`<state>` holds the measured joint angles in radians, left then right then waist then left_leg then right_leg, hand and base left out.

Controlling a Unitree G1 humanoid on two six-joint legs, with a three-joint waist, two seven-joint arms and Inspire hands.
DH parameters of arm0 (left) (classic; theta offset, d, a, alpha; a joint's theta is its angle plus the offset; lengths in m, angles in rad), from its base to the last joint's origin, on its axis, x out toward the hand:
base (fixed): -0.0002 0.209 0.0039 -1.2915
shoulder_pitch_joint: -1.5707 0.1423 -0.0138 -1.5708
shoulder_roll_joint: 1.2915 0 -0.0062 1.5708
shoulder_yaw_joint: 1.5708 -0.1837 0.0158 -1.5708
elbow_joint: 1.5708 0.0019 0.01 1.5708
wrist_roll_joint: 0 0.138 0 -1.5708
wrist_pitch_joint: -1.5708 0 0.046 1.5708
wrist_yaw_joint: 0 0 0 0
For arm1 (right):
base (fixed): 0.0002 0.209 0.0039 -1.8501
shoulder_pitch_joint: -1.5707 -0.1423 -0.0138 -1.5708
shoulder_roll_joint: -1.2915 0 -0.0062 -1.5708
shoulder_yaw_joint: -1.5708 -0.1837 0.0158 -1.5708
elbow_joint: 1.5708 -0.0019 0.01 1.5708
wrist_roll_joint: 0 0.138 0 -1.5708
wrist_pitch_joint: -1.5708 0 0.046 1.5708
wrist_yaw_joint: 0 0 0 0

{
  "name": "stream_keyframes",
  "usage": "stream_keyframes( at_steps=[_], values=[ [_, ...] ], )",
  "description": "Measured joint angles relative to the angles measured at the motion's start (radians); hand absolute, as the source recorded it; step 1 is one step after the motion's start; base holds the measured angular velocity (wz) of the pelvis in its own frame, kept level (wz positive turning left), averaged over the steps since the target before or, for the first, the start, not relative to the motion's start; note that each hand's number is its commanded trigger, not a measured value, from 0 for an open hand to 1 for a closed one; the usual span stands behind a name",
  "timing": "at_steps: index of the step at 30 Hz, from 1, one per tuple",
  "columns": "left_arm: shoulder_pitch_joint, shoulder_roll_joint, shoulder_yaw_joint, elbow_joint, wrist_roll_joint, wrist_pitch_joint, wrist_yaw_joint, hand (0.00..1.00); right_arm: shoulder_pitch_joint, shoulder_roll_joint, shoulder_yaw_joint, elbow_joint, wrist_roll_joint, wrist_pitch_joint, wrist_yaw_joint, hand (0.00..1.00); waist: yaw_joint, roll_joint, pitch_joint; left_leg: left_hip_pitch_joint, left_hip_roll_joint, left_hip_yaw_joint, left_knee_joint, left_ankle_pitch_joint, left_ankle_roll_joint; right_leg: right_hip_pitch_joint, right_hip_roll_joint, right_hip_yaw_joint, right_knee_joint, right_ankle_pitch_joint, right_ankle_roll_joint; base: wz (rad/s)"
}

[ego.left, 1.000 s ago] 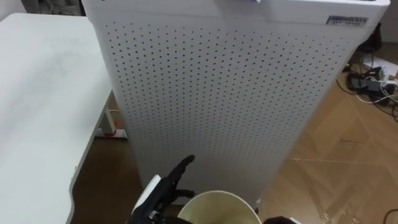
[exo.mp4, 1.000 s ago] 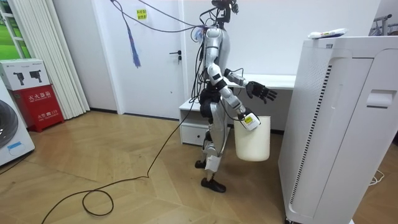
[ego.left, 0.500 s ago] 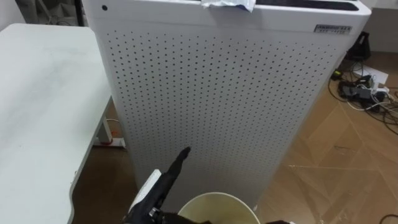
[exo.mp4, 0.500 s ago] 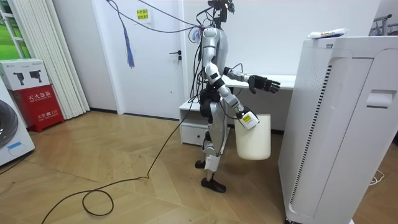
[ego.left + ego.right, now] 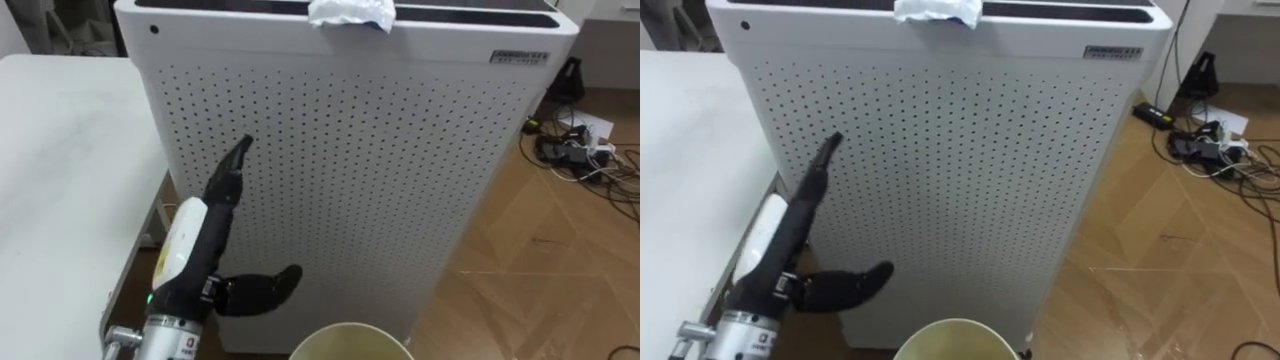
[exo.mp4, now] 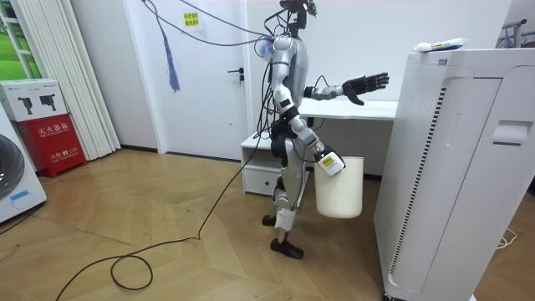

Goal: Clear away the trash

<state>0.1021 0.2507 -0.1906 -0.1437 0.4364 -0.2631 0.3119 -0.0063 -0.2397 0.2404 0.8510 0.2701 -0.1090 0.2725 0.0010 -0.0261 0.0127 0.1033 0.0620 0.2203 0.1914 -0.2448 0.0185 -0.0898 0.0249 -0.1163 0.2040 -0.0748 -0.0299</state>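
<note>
Crumpled white garbage (image 5: 350,12) is seen lying on top of the tall perforated white cabinet (image 5: 340,170), at its front edge. The left hand (image 5: 205,215) is held up in front of the cabinet's face, below the garbage and apart from it, with fingers straight and together, thumb spread wide and nothing held. The right hand (image 6: 328,160) is seen at the rim of the cream bin (image 6: 338,184), low at the robot's side; it is nearly closed and holds the bin. The white worktop (image 5: 60,170) is located left of the cabinet.
</note>
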Motion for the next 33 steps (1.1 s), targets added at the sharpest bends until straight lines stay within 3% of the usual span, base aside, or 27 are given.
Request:
stream_keyframes(
  at_steps=[3,6,9,10,11,13,15,17,18,20,21,22,24,28,30,31,33],
  values=[
    [-0.01,-0.002,0.017,-0.033,0.018,-0.024,0.045,0.0,0.028,0.005,0.002,0.013,0.001,0.0,0.001,1.0,0.017,0.001,0.0009,0.014,0.014,0.025,0.033,-0.012,-0.021,0.004,0.01,0.0,0.014,-0.008,-0.012,-0.3],
    [-0.015,-0.003,0.05,-0.033,0.03,-0.034,0.101,0.0,0.039,0.013,0.013,0.04,-0.001,0.0,0.007,1.0,0.03,-0.007,0.0032,-0.007,0.023,0.008,0.165,-0.026,-0.04,0.01,0.01,-0.012,0.055,-0.034,-0.036,-0.53],
    [-0.016,-0.005,0.053,-0.03,0.059,-0.054,0.135,0.0,0.06,0.011,0.012,0.044,-0.006,0.001,0.006,1.0,0.028,-0.002,0.0104,-0.099,0.034,-0.058,0.394,-0.026,-0.044,0.022,0.015,0.022,0.09,-0.068,-0.056,-0.21],
    [-0.017,-0.006,0.051,-0.028,0.063,-0.071,0.147,0.0,0.06,0.008,0.011,0.047,-0.006,0.001,0.002,1.0,0.026,0.001,0.0144,-0.148,0.025,-0.118,0.451,-0.036,-0.042,0.024,0.022,0.039,0.107,-0.082,-0.066,-0.14],
    [-0.021,-0.006,0.051,-0.027,0.071,-0.079,0.152,0.0,0.06,0.009,0.01,0.051,-0.003,0.001,-0.002,1.0,0.024,0.001,0.0146,-0.171,0.015,-0.144,0.445,-0.041,-0.039,0.022,0.024,0.042,0.112,-0.09,-0.072,-0.15],
    [-0.032,-0.01,0.051,-0.025,0.106,-0.115,0.178,0.0,0.061,0.008,0.002,0.074,-0.001,0.001,-0.015,1.0,0.036,-0.006,0.0193,-0.287,-0.031,-0.21,0.383,-0.034,-0.046,0.017,0.028,0.067,0.13,-0.113,-0.063,-0.33],
    [-0.034,-0.011,0.058,-0.026,0.109,-0.136,0.2,0.0,0.063,0.003,0.002,0.087,0.0,0.001,-0.032,1.0,0.041,0.003,0.0141,-0.357,-0.05,-0.227,0.276,0.006,-0.049,0.011,0.03,0.083,0.144,-0.125,-0.061,-0.41],
    [-0.035,-0.011,0.079,-0.031,0.12,-0.145,0.224,0.0,0.065,-0.001,0.004,0.092,-0.001,0.001,-0.046,1.0,0.043,0.014,0.0051,-0.389,-0.057,-0.235,0.172,0.116,-0.039,0.005,0.024,0.085,0.176,-0.155,-0.048,-0.46],
    [-0.035,-0.011,0.086,-0.036,0.129,-0.146,0.229,0.0,0.065,0.0,0.004,0.093,-0.001,0.001,-0.051,1.0,0.043,0.016,-0.0002,-0.385,-0.059,-0.236,0.161,0.145,-0.03,0.002,0.024,0.084,0.181,-0.162,-0.044,-0.31],
    [-0.043,-0.002,0.113,-0.06,0.188,-0.153,0.234,0.0,0.068,0.002,0.003,0.099,-0.001,0.001,-0.055,1.0,0.029,-0.002,-0.0058,-0.361,-0.073,-0.232,0.128,0.191,-0.014,0.007,0.012,0.09,0.181,-0.176,-0.029,-0.1],
    [-0.043,0.002,0.112,-0.066,0.196,-0.154,0.239,0.0,0.07,0.002,0.003,0.102,0.001,0.001,-0.055,1.0,0.029,-0.008,-0.003,-0.352,-0.076,-0.232,0.122,0.208,-0.011,0.013,0.011,0.094,0.178,-0.181,-0.027,-0.13],
    [-0.043,0.005,0.111,-0.073,0.212,-0.161,0.246,0.0,0.075,0.005,0.003,0.109,0.001,0.001,-0.057,1.0,0.034,-0.02,-0.0025,-0.339,-0.081,-0.226,0.12,0.212,0.007,0.026,0.008,0.108,0.173,-0.187,-0.027,-0.13],
    [-0.054,0.006,0.114,-0.076,0.226,-0.164,0.25,0.0,0.076,0.006,-0.001,0.105,-0.004,0.001,-0.062,1.0,0.035,-0.03,-0.0061,-0.328,-0.095,-0.222,0.126,0.198,0.019,0.04,-0.005,0.114,0.167,-0.193,-0.031,-0.08],
    [-0.078,0.006,0.113,-0.134,0.251,-0.185,0.274,0.0,0.069,0.007,-0.027,0.104,-0.006,0.002,-0.074,1.0,0.039,-0.034,-0.0051,-0.31,-0.119,-0.191,0.178,0.121,0.038,0.063,-0.041,0.117,0.199,-0.245,-0.012,-0.11],
    [-0.113,0.006,0.114,-0.133,0.26,-0.19,0.289,0.0,0.069,0.007,-0.027,0.108,-0.006,0.003,-0.079,1.0,0.061,-0.029,-0.0009,-0.281,-0.13,-0.171,0.189,0.086,0.047,0.06,-0.064,0.096,0.27,-0.266,0.007,-0.33],
    [-0.131,0.008,0.115,-0.133,0.275,-0.196,0.306,0.0,0.069,0.007,-0.026,0.107,-0.005,0.006,-0.079,1.0,0.07,-0.02,-0.0001,-0.265,-0.132,-0.16,0.19,0.066,0.053,0.051,-0.079,0.061,0.322,-0.266,0.007,-0.29],
    [-0.159,0.01,0.116,-0.133,0.304,-0.209,0.32,0.0,0.067,0.009,-0.024,0.105,-0.005,0.006,-0.078,1.0,0.084,-0.015,0.0043,-0.239,-0.132,-0.14,0.191,0.046,0.063,0.053,-0.096,0.035,0.354,-0.266,0.008,-0.24]
  ],
)
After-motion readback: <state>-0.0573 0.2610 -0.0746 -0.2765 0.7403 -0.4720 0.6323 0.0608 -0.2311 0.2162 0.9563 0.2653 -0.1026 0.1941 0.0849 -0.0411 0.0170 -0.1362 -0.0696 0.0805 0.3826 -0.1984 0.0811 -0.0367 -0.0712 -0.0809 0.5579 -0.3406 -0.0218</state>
